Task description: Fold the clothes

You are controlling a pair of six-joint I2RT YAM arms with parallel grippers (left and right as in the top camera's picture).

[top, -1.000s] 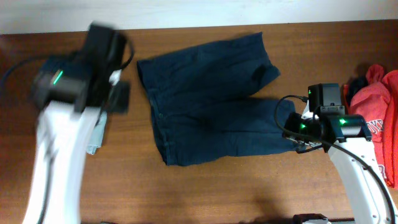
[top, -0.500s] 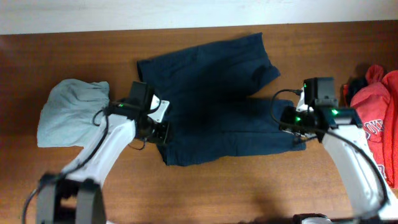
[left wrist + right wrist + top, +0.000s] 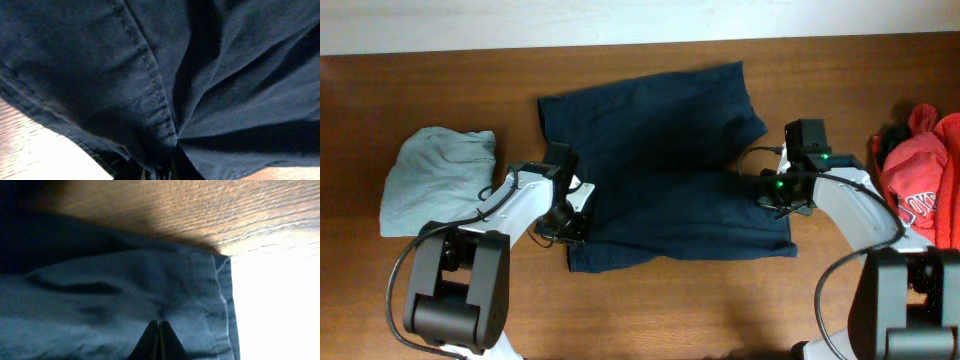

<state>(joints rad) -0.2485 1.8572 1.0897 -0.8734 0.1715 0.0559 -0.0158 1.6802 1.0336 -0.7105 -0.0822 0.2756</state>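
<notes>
Navy shorts (image 3: 660, 160) lie spread on our desk (image 3: 720, 310) — our left hand (image 3: 156, 170) clamps the fabric, our right hand (image 3: 159, 341) is shut and empty.

The left arm reaches in low across the worktop (image 3: 720, 300), elbow bent, and the left claw (image 3: 567, 213) pinches its fingertips (image 3: 187, 171) tight on the navy shorts (image 3: 660, 150). The right arm comes from the right side, wrist turned inward. The right claw (image 3: 775, 192) sits low, fingertips (image 3: 151, 342) pressed together over the same cloth.

Overhead sharp, even — wrist views dim, glare whitening the table (image 3: 272, 280).
</notes>
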